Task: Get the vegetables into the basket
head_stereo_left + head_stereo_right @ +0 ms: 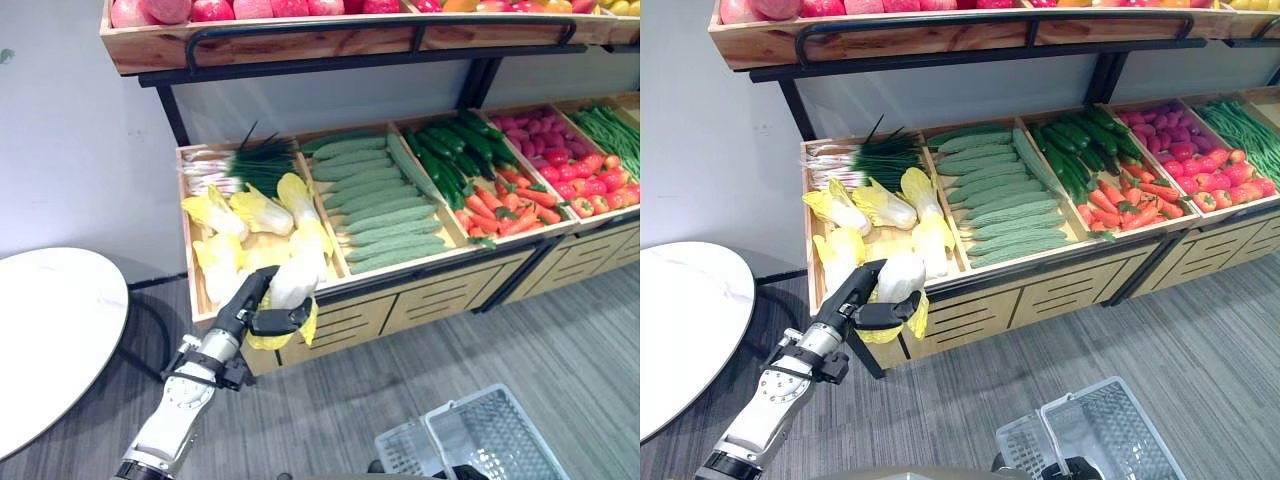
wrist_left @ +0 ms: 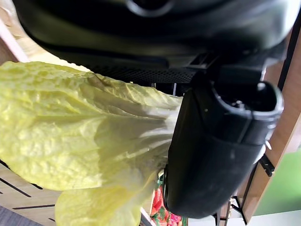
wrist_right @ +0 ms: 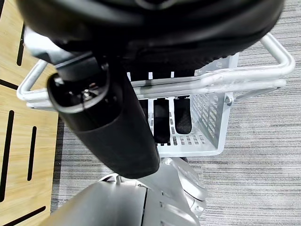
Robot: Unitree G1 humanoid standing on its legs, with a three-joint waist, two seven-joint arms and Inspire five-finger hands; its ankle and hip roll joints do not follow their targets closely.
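My left hand [image 1: 248,308] is shut on a pale yellow-white napa cabbage [image 1: 296,281], lifted just over the front edge of the leftmost wooden crate [image 1: 199,300]. Up close, the leafy cabbage [image 2: 70,127] lies against the palm with the dark thumb [image 2: 216,150] pressed on it. A grey wire-plastic basket [image 1: 490,430] hangs low over the floor at the lower right. My right hand [image 3: 108,122] is curled round the basket's handles [image 3: 211,82], with the basket's wall [image 3: 211,139] below them.
Several more cabbages [image 1: 240,215] and scallions [image 1: 250,165] lie in the left crate. Pale green gourds [image 1: 385,215], cucumbers [image 1: 450,150], carrots [image 1: 505,210] and red peppers [image 1: 590,190] fill the crates to the right. A fruit shelf [image 1: 330,40] overhangs them. A round white table [image 1: 50,330] stands at the left.
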